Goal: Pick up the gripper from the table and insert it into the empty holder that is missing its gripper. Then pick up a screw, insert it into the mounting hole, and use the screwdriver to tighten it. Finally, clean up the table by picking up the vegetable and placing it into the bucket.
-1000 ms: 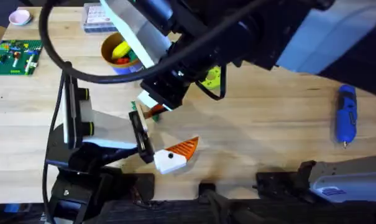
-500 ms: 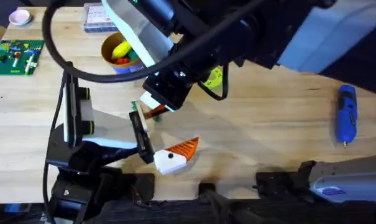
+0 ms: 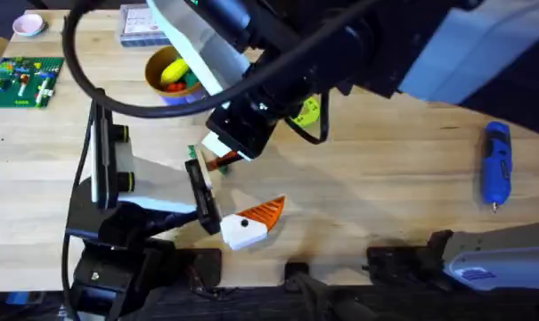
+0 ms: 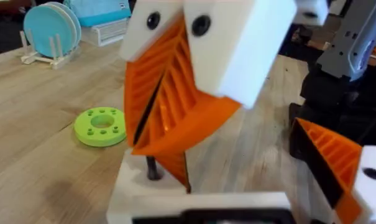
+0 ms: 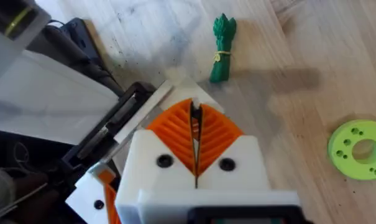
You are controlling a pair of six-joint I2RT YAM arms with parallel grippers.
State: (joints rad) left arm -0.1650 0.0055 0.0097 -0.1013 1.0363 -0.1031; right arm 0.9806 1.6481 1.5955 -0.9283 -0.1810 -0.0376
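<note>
The table is pale, knotty wood, lightly scuffed where the right wrist camera looks down on it. The right arm reaches across the middle, and its gripper hangs with the orange ribbed pads closed on a small dark screw, a gap at their tips. Just beyond its tips lies the vegetable — a small green bundle, on the bare wood, near the middle of the table. The left gripper sits low near the front edge, with a white finger that has an orange wedge tip; from these angles I cannot tell whether its fingers are apart or together. The bucket, blue with a tan rim and holding yellow and red toy food, stands toward the far left, well away from the vegetable. A flat green ring disc rests near the right gripper. The blue screwdriver lies alone at the far right. At the far left edge sit a green toy-brick baseplate and — possibly — a small pink dish.
</note>
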